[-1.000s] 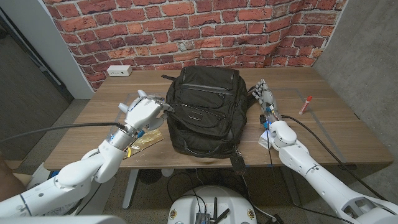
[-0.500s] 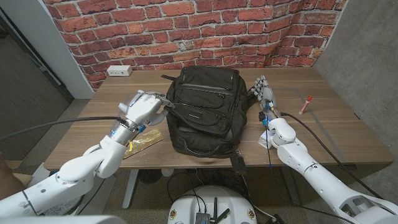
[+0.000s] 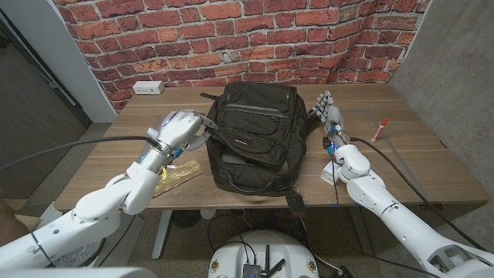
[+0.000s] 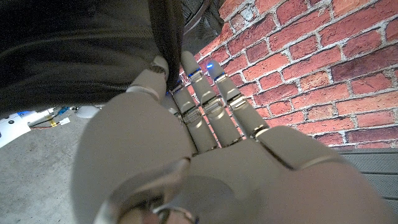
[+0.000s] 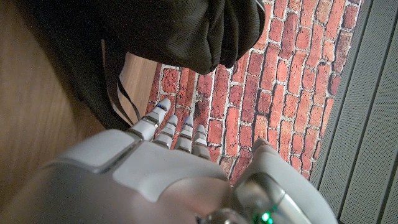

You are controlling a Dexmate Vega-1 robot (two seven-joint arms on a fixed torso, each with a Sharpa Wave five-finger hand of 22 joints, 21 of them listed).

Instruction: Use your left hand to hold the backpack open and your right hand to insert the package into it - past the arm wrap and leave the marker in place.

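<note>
Head view: black backpack (image 3: 252,137) at the desk's (image 3: 417,154) centre. Left robot hand (image 3: 179,130) grasps the backpack's edge on its left side. Package (image 3: 176,174), gold-coloured, lies by the near edge beneath the left arm. Right robot hand (image 3: 329,117) stands just right of the backpack, fingers extended, released. Red marker (image 3: 378,130) toward the right edge. White power strip (image 3: 148,87) at the far left corner. Brick wall (image 3: 231,38) behind.
</note>
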